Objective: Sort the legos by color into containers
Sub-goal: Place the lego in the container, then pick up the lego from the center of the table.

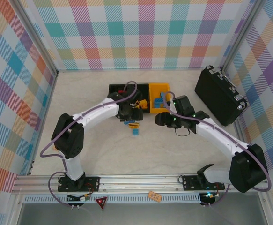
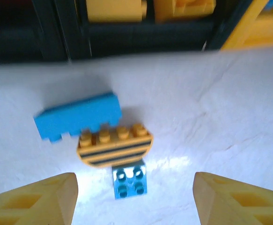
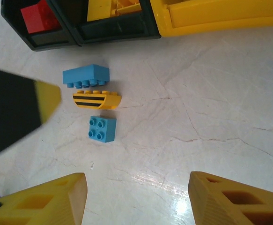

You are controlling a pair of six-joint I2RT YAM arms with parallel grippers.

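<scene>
Your left gripper [image 1: 129, 115] hangs just in front of the bins, over three bricks that lie on the table [image 1: 89, 145]. Its two yellow fingers [image 2: 38, 199] stand apart with nothing between them, so it holds nothing. In its wrist view you look down on a long blue brick [image 2: 77, 118], then a yellow brick with black stripes [image 2: 115, 146], then a small blue brick [image 2: 130, 180] with four studs. The three sit close together in a short row, and the long blue one is nearest the bins.

Your right gripper [image 3: 137, 177] has its jaws apart too, and it is empty. It hangs above bare table, to the right of those three bricks. In its wrist view one finger of the left gripper shows at the left, just beside the striped brick.

The three bins are joined in a row, just past the loose bricks:
- The left black bin [image 3: 38, 43] has a red brick [image 3: 37, 18] in it.
- The middle black bin [image 3: 113, 31] has yellow bricks [image 3: 122, 6] in it.
- The yellow-orange bin [image 3: 211, 21] is on the right, and from above you can see blue bricks [image 1: 160, 100] inside it.

A big black case [image 1: 220, 96] lies well apart from all this, over by the right wall.
</scene>
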